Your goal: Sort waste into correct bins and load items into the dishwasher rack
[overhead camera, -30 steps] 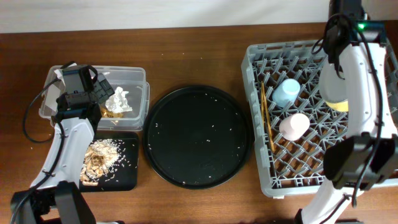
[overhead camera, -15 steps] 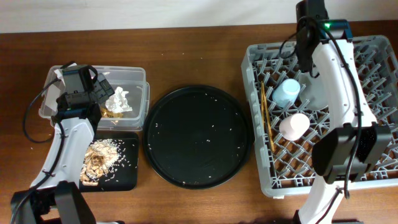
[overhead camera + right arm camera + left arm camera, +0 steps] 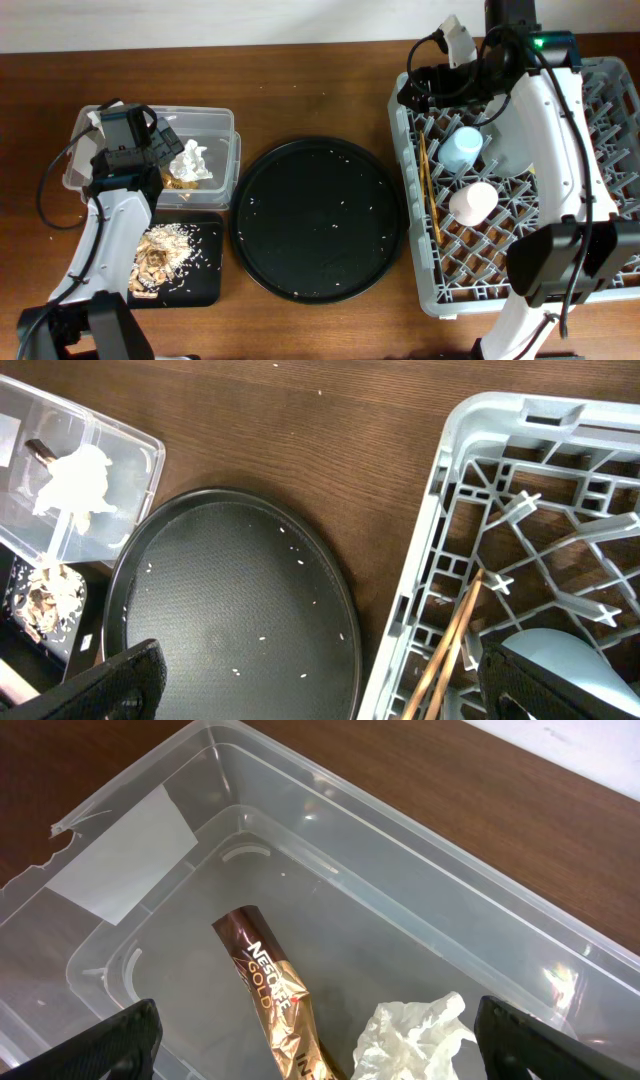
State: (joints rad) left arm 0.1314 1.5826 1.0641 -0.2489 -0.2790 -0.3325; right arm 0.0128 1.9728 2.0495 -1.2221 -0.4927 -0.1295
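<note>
The grey dishwasher rack [image 3: 600, 130] fills the right side. It holds a light-blue cup [image 3: 462, 148], a pink cup [image 3: 472, 202] and two chopsticks [image 3: 430, 195]. My right gripper [image 3: 432, 65] hovers open and empty over the rack's far left corner. In the right wrist view the right gripper [image 3: 330, 700] spans the rack wall [image 3: 480, 510] and the chopsticks [image 3: 455, 650]. My left gripper [image 3: 150, 150] hangs open over the clear tub [image 3: 225, 125]. In the left wrist view the left gripper [image 3: 320, 1060] is above the gold wrapper [image 3: 275, 990] and the white tissue [image 3: 410, 1035]. The small black tray [image 3: 205, 285] holds the beige scraps [image 3: 155, 255].
A large round black tray [image 3: 318, 220] with a few crumbs lies between the bins and the rack. Bare brown table runs along the back. The tub carries a white label [image 3: 125, 855] on one wall.
My right arm has swung left from over the rack's right half to its far left corner, and its jaws have opened. The left arm has not moved.
</note>
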